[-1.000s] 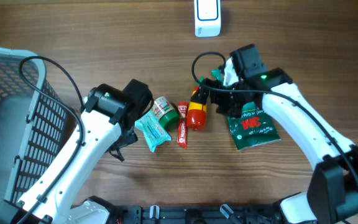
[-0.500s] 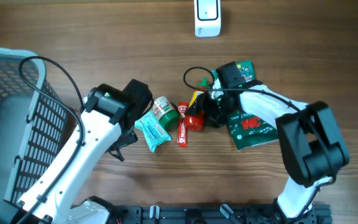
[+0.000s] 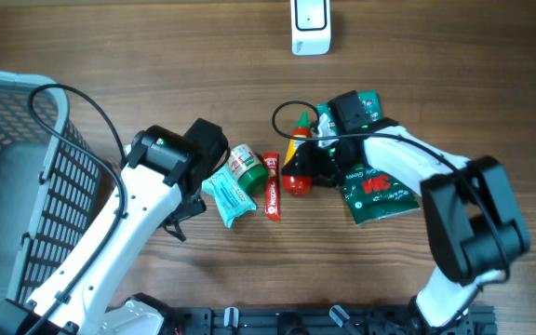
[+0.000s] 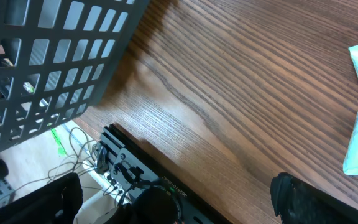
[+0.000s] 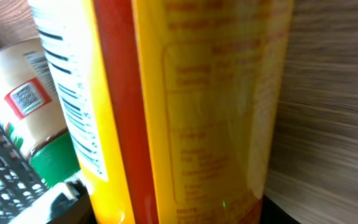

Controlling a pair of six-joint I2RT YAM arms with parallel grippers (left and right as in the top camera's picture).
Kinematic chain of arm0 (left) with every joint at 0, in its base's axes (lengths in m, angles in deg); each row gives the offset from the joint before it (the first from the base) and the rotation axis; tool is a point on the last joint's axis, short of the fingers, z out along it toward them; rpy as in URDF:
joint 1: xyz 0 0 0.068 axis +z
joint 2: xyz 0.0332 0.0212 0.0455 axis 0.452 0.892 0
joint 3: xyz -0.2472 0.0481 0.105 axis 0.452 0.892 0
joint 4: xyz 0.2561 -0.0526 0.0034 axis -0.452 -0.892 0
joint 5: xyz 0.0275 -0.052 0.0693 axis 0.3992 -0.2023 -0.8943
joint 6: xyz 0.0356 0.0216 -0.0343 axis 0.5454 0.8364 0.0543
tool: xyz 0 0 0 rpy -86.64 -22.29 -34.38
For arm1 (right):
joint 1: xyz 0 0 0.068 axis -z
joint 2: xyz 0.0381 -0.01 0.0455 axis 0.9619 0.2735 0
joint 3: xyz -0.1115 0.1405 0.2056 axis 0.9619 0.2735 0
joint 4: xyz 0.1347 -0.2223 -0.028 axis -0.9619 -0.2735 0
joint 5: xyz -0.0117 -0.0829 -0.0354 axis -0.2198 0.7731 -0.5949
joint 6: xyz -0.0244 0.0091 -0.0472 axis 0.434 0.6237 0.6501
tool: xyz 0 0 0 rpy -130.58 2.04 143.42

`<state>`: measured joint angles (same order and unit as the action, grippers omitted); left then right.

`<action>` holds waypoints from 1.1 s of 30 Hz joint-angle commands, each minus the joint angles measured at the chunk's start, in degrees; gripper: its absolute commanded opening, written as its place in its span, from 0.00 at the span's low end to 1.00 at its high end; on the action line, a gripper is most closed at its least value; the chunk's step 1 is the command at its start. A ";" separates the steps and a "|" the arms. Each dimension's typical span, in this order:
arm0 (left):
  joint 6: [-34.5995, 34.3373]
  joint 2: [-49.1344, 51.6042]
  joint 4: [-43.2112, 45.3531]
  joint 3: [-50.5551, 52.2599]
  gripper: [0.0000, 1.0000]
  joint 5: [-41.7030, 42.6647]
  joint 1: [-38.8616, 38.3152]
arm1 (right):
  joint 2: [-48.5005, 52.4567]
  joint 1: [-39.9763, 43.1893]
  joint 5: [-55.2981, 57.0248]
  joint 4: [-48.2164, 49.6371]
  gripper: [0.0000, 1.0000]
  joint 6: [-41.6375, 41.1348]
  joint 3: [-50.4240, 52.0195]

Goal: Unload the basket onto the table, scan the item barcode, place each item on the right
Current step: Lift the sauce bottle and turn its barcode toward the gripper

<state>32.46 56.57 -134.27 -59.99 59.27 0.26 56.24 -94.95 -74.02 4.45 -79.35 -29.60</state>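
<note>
A yellow sauce bottle (image 3: 293,154) with a red base and green tip lies mid-table, tip pointing away. My right gripper (image 3: 311,164) is shut on its body from the right. In the right wrist view the bottle (image 5: 191,106) fills the frame, its barcode (image 5: 67,106) on the left side, and my right gripper (image 5: 179,210) has dark fingers at both lower edges. The white scanner (image 3: 310,26) stands at the far edge. My left gripper (image 4: 173,196) hangs open over bare wood near the table's front edge, holding nothing.
A green-lidded jar (image 3: 243,161), a teal packet (image 3: 229,195) and a red sachet (image 3: 273,186) lie left of the bottle. A green bag (image 3: 377,191) lies under the right arm. A grey plastic basket (image 3: 17,186) fills the left side.
My right gripper came down and shut on the bottle, which has shifted slightly with its tip now further back. The left arm has not moved.
</note>
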 commanded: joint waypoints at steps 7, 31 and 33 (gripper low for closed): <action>-0.96 -0.61 -0.02 0.00 1.00 -0.76 0.20 | -30.25 0.37 2.36 -11.50 0.20 17.16 -0.33; -0.98 -0.61 -0.02 0.00 1.00 -0.74 0.20 | -11.19 -3.93 34.42 -17.35 0.21 16.09 1.03; -0.98 -0.61 -0.02 0.00 1.00 -0.76 0.20 | -8.52 -5.20 37.33 -16.98 0.22 13.66 1.03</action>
<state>32.44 56.57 -134.29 -59.99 59.27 0.26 45.40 -98.60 -42.34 -13.08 -61.78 -28.33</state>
